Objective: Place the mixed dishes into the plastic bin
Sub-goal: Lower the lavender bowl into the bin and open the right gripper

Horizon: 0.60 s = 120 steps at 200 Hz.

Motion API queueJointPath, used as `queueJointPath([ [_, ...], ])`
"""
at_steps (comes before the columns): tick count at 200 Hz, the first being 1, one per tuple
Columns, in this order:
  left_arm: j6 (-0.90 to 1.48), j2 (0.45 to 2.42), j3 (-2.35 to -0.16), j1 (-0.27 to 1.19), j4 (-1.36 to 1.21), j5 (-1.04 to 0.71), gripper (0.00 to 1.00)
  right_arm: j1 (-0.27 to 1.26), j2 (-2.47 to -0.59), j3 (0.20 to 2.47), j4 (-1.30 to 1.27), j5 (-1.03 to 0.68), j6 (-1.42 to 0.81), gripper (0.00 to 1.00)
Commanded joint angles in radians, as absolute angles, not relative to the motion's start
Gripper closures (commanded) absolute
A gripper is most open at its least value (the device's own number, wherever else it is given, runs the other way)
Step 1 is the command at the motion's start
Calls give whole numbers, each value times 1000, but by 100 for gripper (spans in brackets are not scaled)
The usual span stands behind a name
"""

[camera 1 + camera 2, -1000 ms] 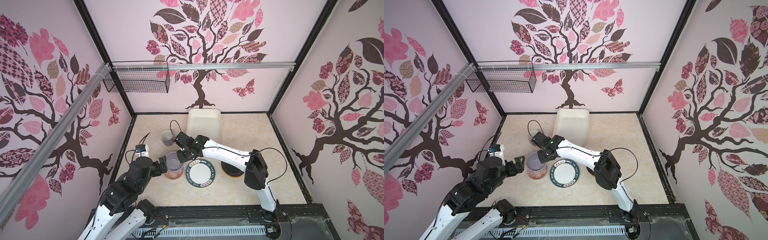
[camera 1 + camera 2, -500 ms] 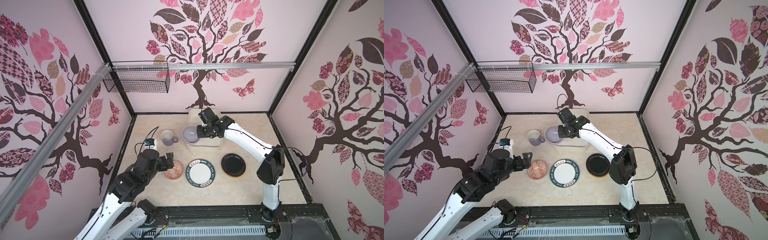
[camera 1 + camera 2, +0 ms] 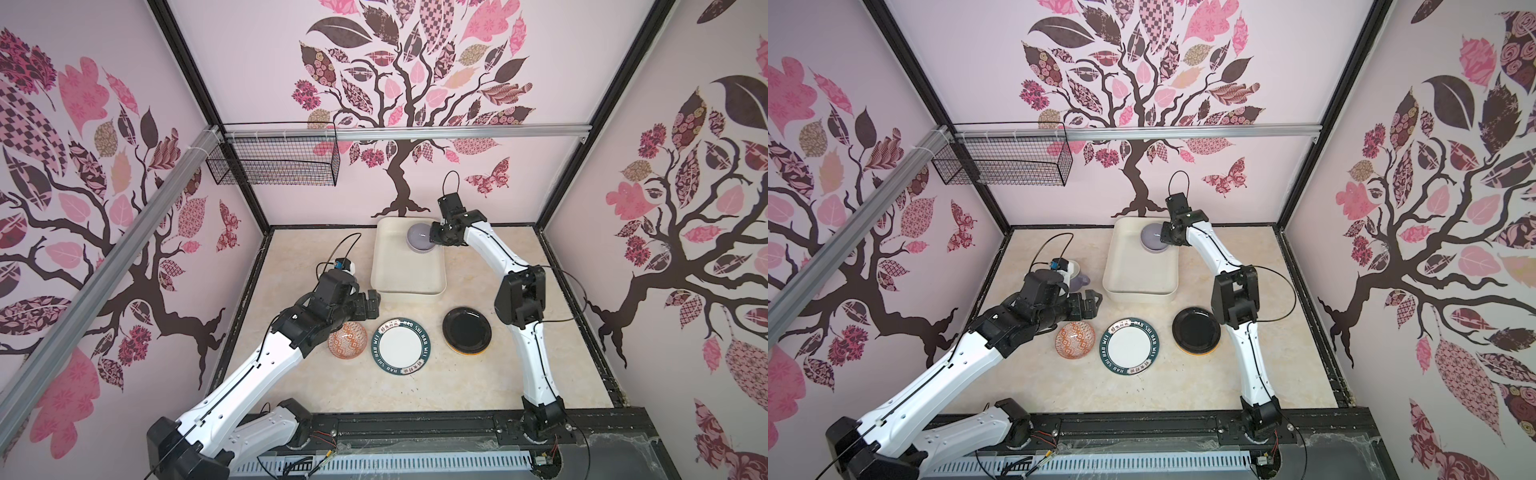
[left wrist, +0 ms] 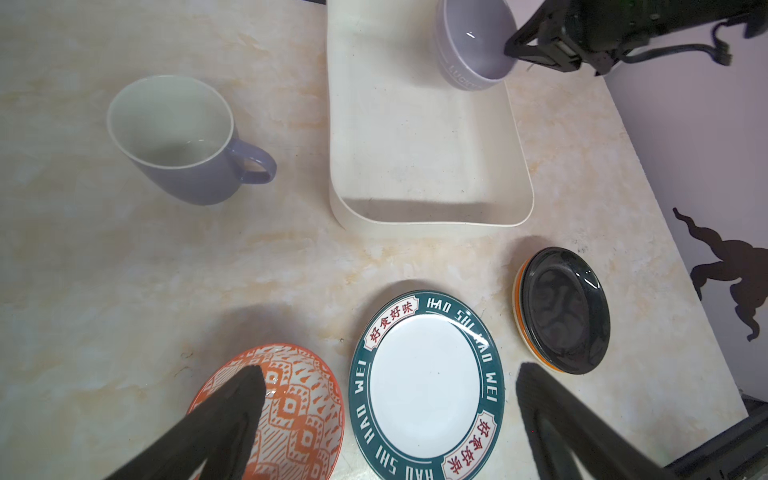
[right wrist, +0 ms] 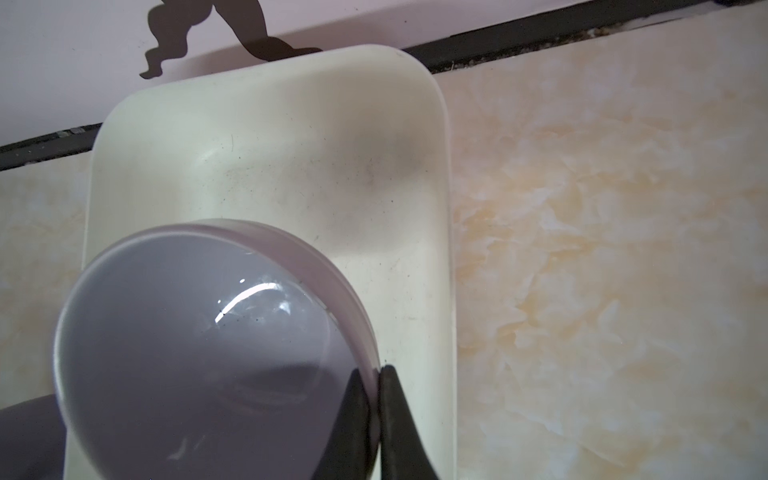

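One lavender bowl [image 3: 419,237] has come to 12 o'clock of the plastic bin [image 3: 405,266], nearly in; right fingers [image 5: 357,415] pinch its rim, left fingers [image 4: 232,407] spread

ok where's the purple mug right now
In a top view the mug stands upright on the table, just left of the bin, half hidden behind the left arm.

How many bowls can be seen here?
2. The lavender bowl is at the far end of the plastic bin, its rim gripped by the right gripper; the orange-patterned bowl sits beside the green-rimmed plate.
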<state>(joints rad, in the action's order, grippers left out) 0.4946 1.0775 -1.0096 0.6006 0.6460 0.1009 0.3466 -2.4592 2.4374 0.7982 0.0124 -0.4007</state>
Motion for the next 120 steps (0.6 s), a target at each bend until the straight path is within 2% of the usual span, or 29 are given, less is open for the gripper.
queueJointPath([
  [1, 462, 1115, -1060, 589, 590, 65, 2, 352, -2595, 2669, 853, -39, -379, 98],
  [40, 468, 1172, -1037, 536, 549, -18, 2, 298, -2606, 2538, 745, -85, -395, 99],
  [70, 511, 1183, -999, 466, 478, -127, 4, 295, -2641, 2560, 755, -62, -370, 99],
  [120, 496, 1193, -998, 461, 480, -136, 4, 294, -2661, 2564, 741, -57, -383, 97],
])
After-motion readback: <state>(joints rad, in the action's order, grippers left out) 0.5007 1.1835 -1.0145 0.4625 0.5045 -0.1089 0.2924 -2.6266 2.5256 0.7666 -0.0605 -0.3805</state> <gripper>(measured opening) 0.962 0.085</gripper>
